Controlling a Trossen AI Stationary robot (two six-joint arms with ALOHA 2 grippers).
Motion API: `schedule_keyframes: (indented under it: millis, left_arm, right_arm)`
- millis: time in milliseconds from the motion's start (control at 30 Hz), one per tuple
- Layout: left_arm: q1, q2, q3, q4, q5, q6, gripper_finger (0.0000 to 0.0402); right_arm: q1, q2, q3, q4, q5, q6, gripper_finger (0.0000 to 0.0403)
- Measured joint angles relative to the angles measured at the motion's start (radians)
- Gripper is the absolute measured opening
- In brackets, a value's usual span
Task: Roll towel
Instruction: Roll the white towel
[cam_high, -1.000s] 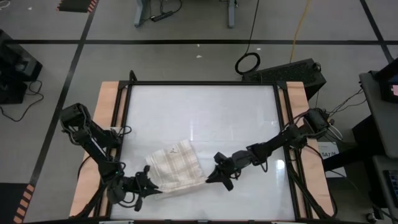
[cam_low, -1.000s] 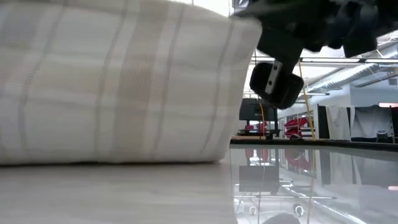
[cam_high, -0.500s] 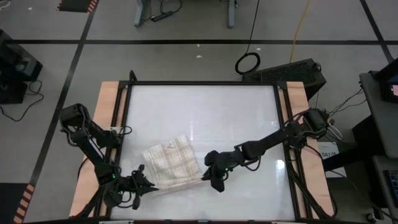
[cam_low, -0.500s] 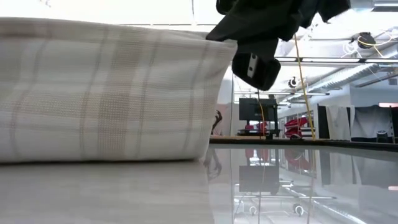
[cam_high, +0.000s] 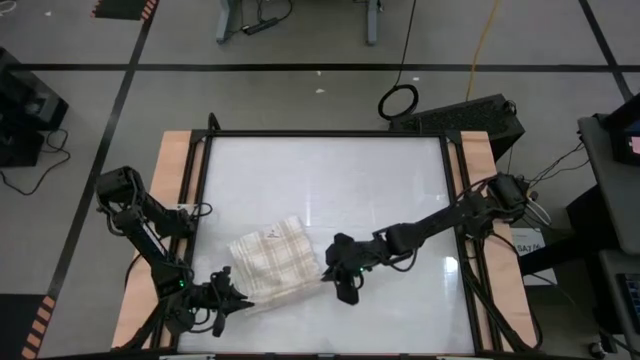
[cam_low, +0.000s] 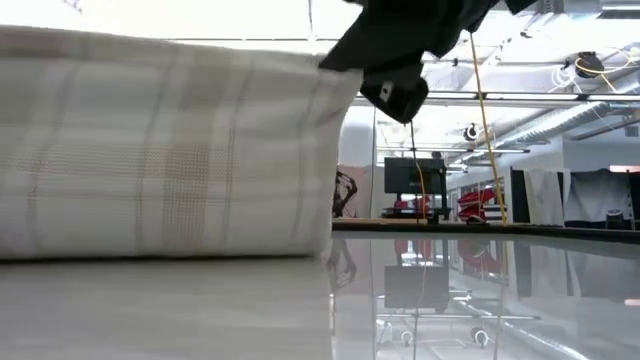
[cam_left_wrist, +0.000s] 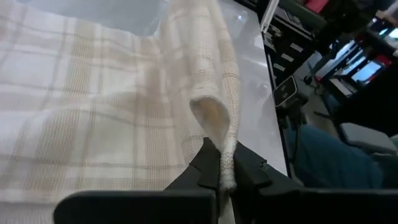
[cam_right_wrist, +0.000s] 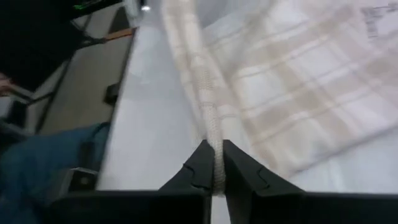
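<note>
The cream towel (cam_high: 270, 260) with beige plaid checks lies on the white table near its front left, its small tag (cam_high: 270, 236) facing up. It fills the left of the low view (cam_low: 160, 160). Its near edge is gathered into a thick rolled ridge. My left gripper (cam_high: 232, 295) is shut on that ridge's left end, and my right gripper (cam_high: 335, 280) is shut on its right end. The right gripper also shows in the low view (cam_low: 395, 85), above the towel's right end. My left gripper pinches the ridge's left end (cam_left_wrist: 227, 163) between its two fingers. The cloth is curled over there, in several layers, with an open loop just past the fingertips. The rest of the towel lies on the table beyond. My right gripper pinches the right end of the same gathered ridge (cam_right_wrist: 217, 152) between its two fingers. The ridge runs straight away from the fingertips, along the fingers. The flat part of the towel (cam_right_wrist: 298, 93) lies on the table beside it.
The white tabletop (cam_high: 330, 180) has bare room on its far half and right side. A black frame and wooden side strips (cam_high: 175, 180) border it. A person's blue trouser leg shows beyond the table edge in both wrist views (cam_left_wrist: 329, 162) (cam_right_wrist: 50, 162).
My right gripper has gone toward the table's left edge with the towel's right end, so the towel has grown narrower from left to right. In the low view the towel's top has sunk and its right end has drawn leftward. My left gripper has shifted only slightly.
</note>
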Motion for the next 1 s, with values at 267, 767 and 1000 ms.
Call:
schedule_keyframes:
  millis: [267, 767, 1000]
  left_arm:
    - [-0.012, 0.04, -0.002, -0.018, 0.007, -0.078, 0.0015]
    - [-0.014, 0.041, -0.002, -0.017, -0.057, -0.132, 0.0015]
    - [-0.014, 0.041, -0.002, -0.021, -0.071, -0.132, 0.0015]
  right_arm:
    - [-0.037, 0.0, -0.001, -0.081, 0.084, -0.166, 0.0132]
    - [0.171, 0.121, 0.203, -0.043, 0.35, -0.249, 0.0249]
    - [0.196, 0.35, 0.49, -0.258, 0.354, -0.329, 0.0269]
